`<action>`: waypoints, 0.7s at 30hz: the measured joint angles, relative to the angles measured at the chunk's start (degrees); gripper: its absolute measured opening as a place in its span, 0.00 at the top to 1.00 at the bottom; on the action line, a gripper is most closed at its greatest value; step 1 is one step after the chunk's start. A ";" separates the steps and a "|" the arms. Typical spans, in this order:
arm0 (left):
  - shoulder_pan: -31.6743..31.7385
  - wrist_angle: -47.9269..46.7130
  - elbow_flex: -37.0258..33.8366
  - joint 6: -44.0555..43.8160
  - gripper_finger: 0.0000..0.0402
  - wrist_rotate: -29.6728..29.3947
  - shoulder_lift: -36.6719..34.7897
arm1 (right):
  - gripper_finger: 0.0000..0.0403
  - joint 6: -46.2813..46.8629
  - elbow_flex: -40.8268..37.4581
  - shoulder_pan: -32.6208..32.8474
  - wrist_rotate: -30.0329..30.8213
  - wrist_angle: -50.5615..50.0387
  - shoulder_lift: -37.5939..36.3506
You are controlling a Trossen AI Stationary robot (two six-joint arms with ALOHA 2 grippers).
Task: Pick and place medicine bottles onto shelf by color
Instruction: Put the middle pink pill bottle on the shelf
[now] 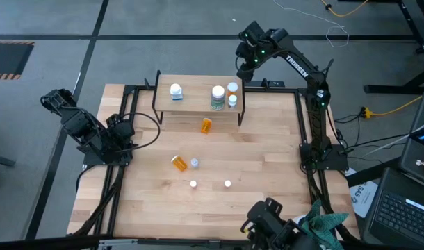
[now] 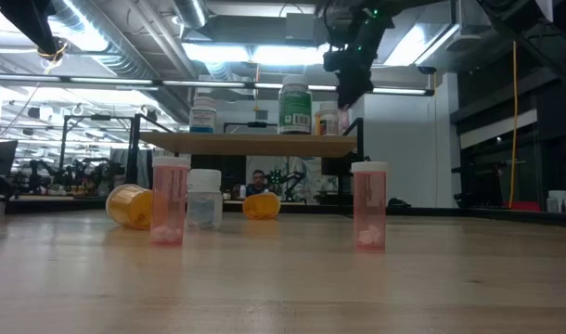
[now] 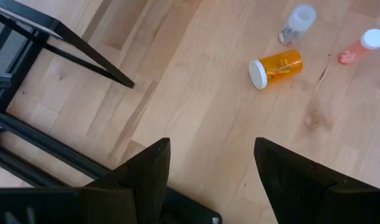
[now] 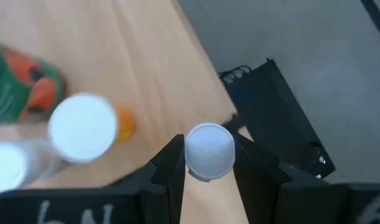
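A light wooden table (image 1: 267, 149) stands on a grey floor (image 1: 163, 28), with a laptop (image 1: 406, 208) and teal cloth (image 1: 327, 226) nearby, a yellow cable (image 1: 389, 107), and a distant seated person (image 2: 257, 181) in the room behind.

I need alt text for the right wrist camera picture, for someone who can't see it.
The right gripper has its jaws closed on a small white-capped bottle, seen from above over the edge of the light-wood shelf. Beside it stand an orange white-capped bottle and a larger green-labelled bottle; grey floor lies beyond the shelf.
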 joint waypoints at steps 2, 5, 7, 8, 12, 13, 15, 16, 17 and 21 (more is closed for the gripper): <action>0.00 0.00 0.00 0.00 0.43 0.00 0.00 | 0.71 0.02 0.00 0.02 -0.01 -1.24 -1.19; 0.00 0.00 0.00 -0.04 0.43 -0.11 0.00 | 0.71 0.11 0.00 0.07 -0.99 -3.15 -3.74; 0.00 0.00 0.00 -0.06 0.43 -0.81 0.00 | 0.71 0.18 0.00 0.07 -2.30 -4.74 -6.16; 0.00 0.01 0.00 -0.06 0.43 -1.18 0.00 | 0.71 0.35 0.00 0.07 -3.01 -5.66 -7.52; 0.00 0.01 0.00 0.04 0.43 -1.55 0.00 | 0.71 1.74 -2.55 0.33 -5.02 -4.98 -13.35; 0.00 0.02 0.00 0.04 0.43 -1.72 0.00 | 0.71 1.79 -4.66 0.46 -5.37 -3.72 -15.20; 0.00 0.02 0.00 0.04 0.43 -2.15 0.00 | 0.71 2.37 -10.69 0.75 -5.46 0.54 -19.44; 0.00 0.02 0.00 0.07 0.43 -2.46 0.00 | 0.71 2.95 -14.90 0.85 -5.52 3.85 -21.91; 0.00 0.02 0.00 0.07 0.43 -2.62 0.00 | 0.71 3.15 -19.84 0.87 -5.62 7.95 -24.70; 0.00 0.02 0.00 0.42 0.43 -2.80 0.00 | 0.71 4.36 -38.90 0.85 -5.48 27.46 -34.43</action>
